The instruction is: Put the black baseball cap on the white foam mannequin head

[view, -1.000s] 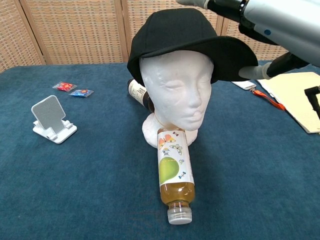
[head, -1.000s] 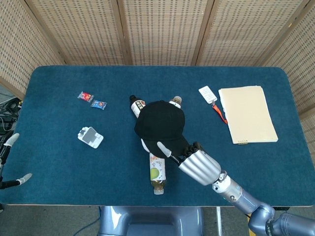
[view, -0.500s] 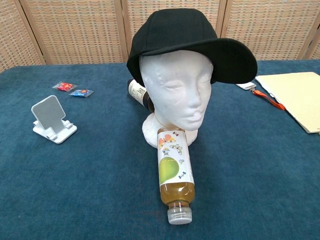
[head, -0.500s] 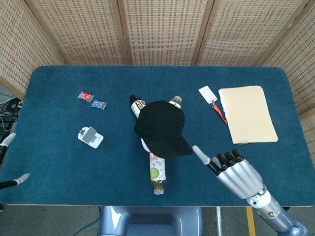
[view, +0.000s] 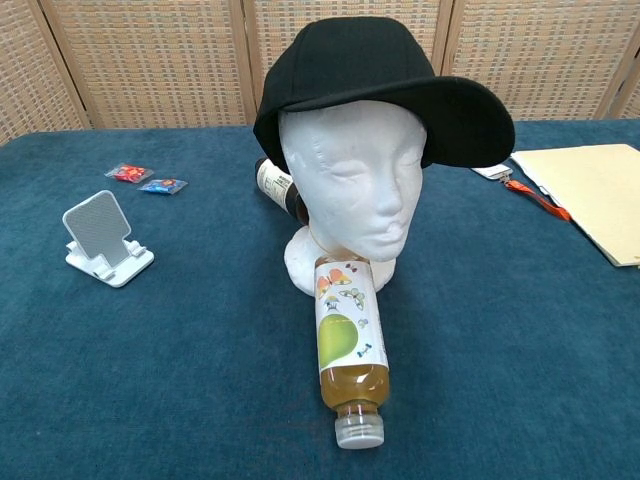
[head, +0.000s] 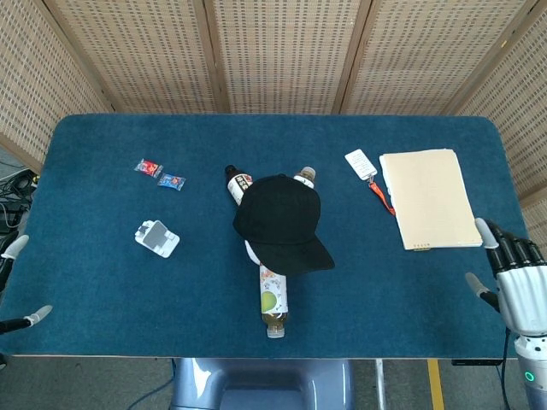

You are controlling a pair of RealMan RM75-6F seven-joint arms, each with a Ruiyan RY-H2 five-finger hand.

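Note:
The black baseball cap (head: 280, 220) (view: 365, 82) sits on the white foam mannequin head (view: 355, 190), brim pointing to the front right. The head stands upright mid-table; in the head view only a sliver of its white base (head: 251, 251) shows under the cap. My right hand (head: 517, 284) hovers at the table's right front edge, fingers spread, holding nothing, far from the cap. Of my left hand (head: 15, 282) only pale fingertips show at the left edge of the head view, apart and empty. Neither hand appears in the chest view.
A yellow-filled bottle (head: 273, 301) (view: 347, 342) lies in front of the mannequin; two bottles (head: 237, 184) lie behind it. A white phone stand (head: 156, 237), two candy packets (head: 160, 173), a tagged lanyard (head: 367, 172) and a beige folder (head: 429, 199) lie around.
My right hand let go of the cap's brim and drew back to the right front table edge, leaving the chest view. The cap stays on the mannequin head.

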